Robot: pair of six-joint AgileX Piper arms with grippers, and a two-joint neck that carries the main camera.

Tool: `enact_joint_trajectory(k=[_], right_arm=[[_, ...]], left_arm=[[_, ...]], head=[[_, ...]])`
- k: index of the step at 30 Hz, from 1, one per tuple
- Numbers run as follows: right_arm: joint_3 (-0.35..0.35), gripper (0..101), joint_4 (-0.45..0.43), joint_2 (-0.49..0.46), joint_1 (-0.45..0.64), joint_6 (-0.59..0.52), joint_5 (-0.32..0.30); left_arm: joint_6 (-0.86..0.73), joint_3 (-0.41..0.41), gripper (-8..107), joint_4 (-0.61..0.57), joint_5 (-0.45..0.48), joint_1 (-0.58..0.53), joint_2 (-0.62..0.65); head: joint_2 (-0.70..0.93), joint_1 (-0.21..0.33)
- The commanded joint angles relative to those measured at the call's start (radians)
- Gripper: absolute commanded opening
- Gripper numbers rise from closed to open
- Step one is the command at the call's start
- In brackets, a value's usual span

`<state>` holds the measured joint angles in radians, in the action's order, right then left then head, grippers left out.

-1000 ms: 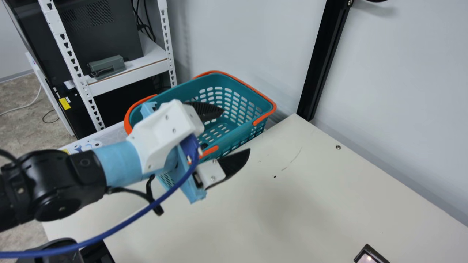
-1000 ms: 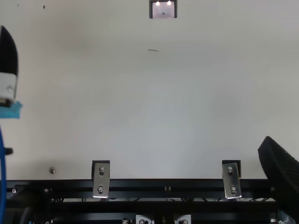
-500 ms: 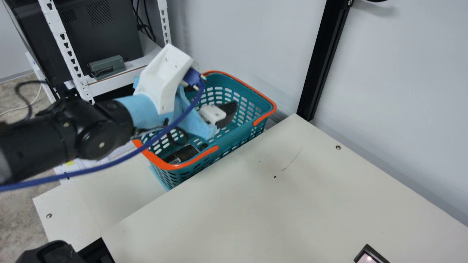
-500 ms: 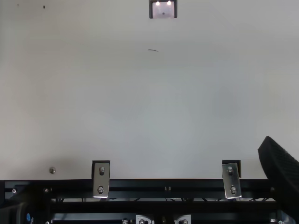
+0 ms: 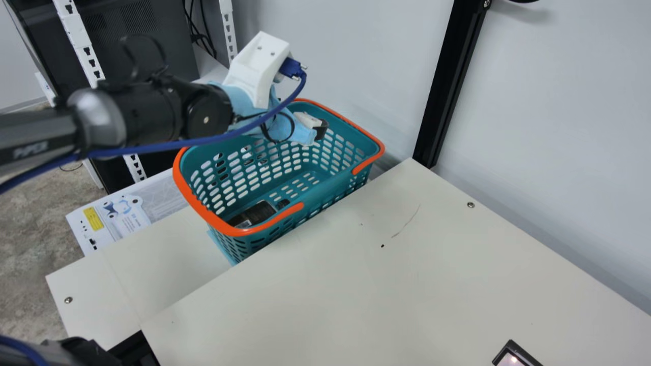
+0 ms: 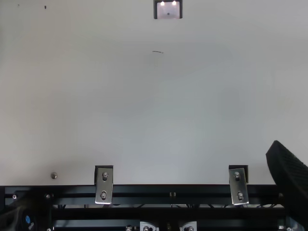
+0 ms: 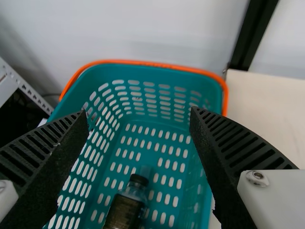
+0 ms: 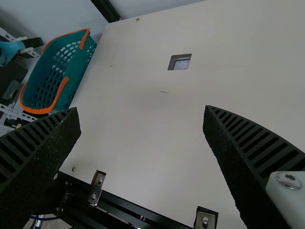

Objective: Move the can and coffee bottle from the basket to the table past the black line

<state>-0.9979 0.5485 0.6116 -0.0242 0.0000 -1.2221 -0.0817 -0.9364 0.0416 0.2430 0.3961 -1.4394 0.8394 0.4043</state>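
Note:
My left gripper is over the far part of the teal basket in the main view. From its own wrist, the left gripper stands open above the basket, nothing between its fingers. A dark-labelled bottle with a black cap lies on the basket floor; in the main view this bottle is by the near wall. At the top view's right edge is my right gripper. The right wrist view has the right gripper open and empty above the cream table.
The basket stands against the table's left edge, with its orange handles folded down on the rim. A white shelf post rises behind it. A black upright meets the far table edge. A square recess and a thin dark mark are on the table.
My left gripper has moved from the near side of the basket to above its far part, rising and leaving the top view. The bottle came into sight in the main view. My right gripper kept still.

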Motion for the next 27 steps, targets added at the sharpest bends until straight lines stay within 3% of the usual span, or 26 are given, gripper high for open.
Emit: enact_joint_trajectory(k=[1,14,27], right_arm=[[0.000,101,0.000,0.000,0.000,0.000,0.000],[0.000,101,0.000,0.000,0.000,0.000,0.000],[0.000,101,0.000,0.000,0.000,0.000,0.000]], left_arm=[[-0.066,-0.074,90,-0.033,0.072,0.021,-0.070],[-0.305,-0.328,90,-0.112,0.378,0.172,-0.329],[-0.394,-0.420,90,-0.087,0.582,0.184,-0.491]], head=[[0.022,0.027],[0.022,0.027],[0.022,0.027]])
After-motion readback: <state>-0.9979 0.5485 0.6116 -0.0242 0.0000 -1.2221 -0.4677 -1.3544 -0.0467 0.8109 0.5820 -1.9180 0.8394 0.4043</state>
